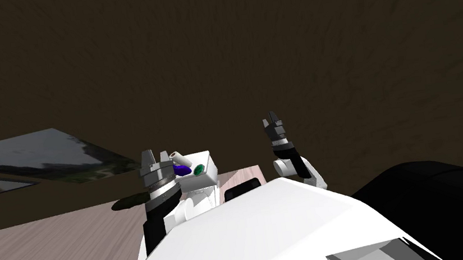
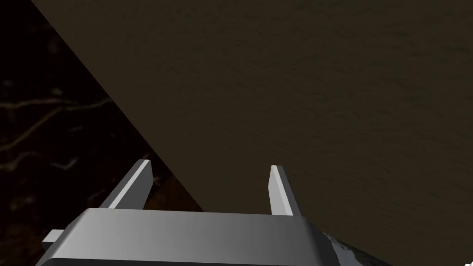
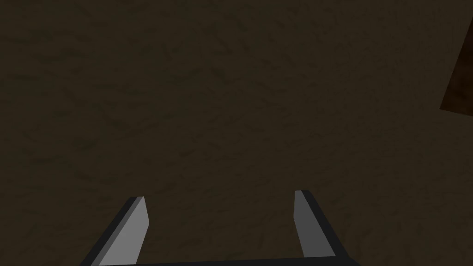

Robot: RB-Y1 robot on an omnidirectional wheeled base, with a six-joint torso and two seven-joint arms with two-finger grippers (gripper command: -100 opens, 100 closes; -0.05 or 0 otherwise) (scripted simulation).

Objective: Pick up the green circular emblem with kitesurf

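Left claw (image 1: pixel 153 155) is spread wide and empty, just beside the white box (image 1: pixel 206 179), pointing at a dark wall (image 2: pixel 323 92). Reaching in, it could knock the blue thing (image 1: pixel 180 169) on the box, which lies in the way. The green emblem (image 1: pixel 198 169) sits on the box just past that. Right claw (image 1: pixel 271 116) is spread too, well off the box's other side.

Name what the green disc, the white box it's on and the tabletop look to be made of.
Green disc: smooth, deep green, no texture. It could be plastic or enamel, but it is too small to tell.
White box: plain flat white with no grain or shine, so the material is open.
Tabletop: likely wood or a wood-look laminate, pale pinkish with long grain streaks and a matte finish.
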